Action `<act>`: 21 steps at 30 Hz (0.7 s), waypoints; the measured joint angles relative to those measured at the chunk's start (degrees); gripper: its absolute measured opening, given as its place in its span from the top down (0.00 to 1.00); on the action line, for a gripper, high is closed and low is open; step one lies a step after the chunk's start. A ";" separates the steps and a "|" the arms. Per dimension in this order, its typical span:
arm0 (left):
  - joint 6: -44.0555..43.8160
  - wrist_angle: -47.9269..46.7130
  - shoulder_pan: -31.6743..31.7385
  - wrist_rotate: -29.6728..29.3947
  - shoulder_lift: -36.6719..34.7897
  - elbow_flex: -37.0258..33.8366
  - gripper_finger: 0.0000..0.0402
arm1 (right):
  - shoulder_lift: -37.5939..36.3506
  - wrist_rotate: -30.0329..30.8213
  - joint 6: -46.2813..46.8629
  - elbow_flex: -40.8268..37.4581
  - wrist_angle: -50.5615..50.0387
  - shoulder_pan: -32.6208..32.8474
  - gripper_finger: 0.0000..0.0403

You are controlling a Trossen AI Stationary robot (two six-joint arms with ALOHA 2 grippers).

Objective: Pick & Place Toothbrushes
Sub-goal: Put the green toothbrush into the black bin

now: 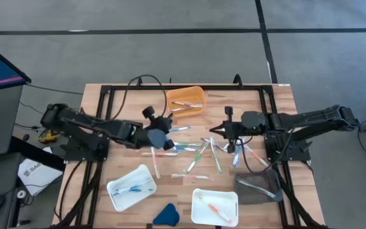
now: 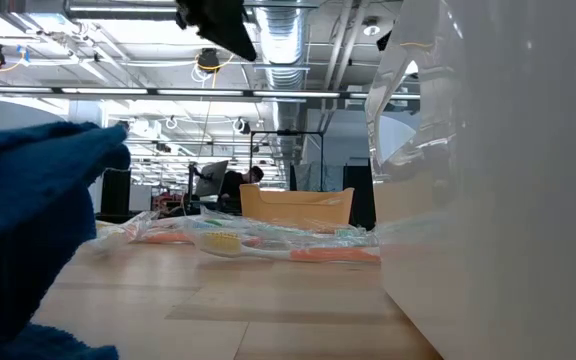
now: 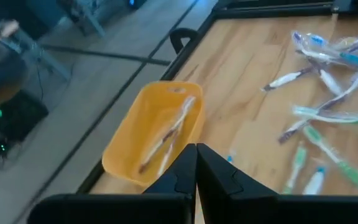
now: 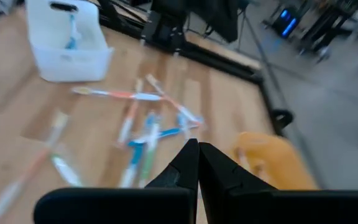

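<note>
Left fingers [image 3: 196,163] pressed together (empty) near orange tray [image 1: 186,100], toothbrushes [image 1: 199,151].

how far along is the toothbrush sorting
Partly done. The orange tray holds a couple of toothbrushes, the two white trays hold a few and the dark tray at least one. Nothing is in hand: the left gripper and right gripper are shut and empty above the table. A loose pile remains mid-table.
</note>
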 joint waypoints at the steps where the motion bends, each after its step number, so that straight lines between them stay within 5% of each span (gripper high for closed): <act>1: 3.07 2.73 0.90 0.83 -0.45 -1.70 1.00 | 0.00 0.00 -2.21 0.00 0.47 -0.61 1.00; 4: 13.73 13.57 3.60 9.04 -2.03 -6.70 1.00 | 0.00 0.00 -8.67 -0.02 2.56 -2.50 1.00; 10: 31.96 34.74 9.80 34.74 -4.75 -15.10 1.00 | -0.14 0.09 -17.40 0.00 8.43 -6.93 1.00; 21: 32.19 44.85 26.76 57.39 -5.45 -18.35 1.00 | -0.01 -2.18 -23.45 0.00 17.31 -17.86 1.00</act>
